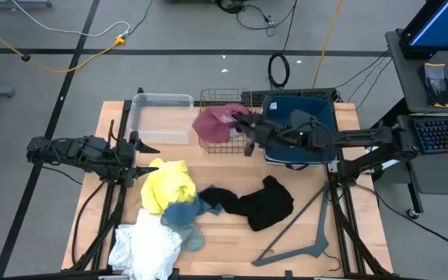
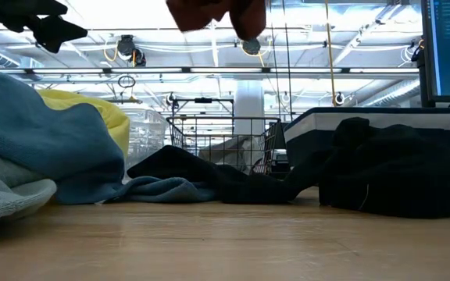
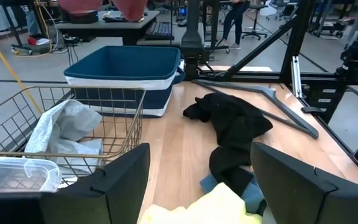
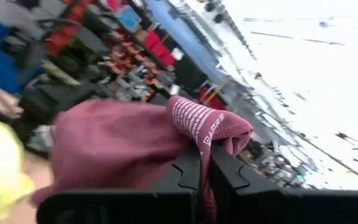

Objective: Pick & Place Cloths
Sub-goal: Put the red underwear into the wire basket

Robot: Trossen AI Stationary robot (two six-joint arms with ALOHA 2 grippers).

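Right tool, closed on maroon cloth, should centre over wire basket before releasing; left tool waits open.

The high view looks straight down from well above, taking in the whole table and both arms. The low view sits at table-top height, close behind the blue cloth and black cloth, facing level across toward the wire basket. The left wrist view looks across the table at the same basket and black cloth. The right wrist view looks tilted, very near the maroon cloth.
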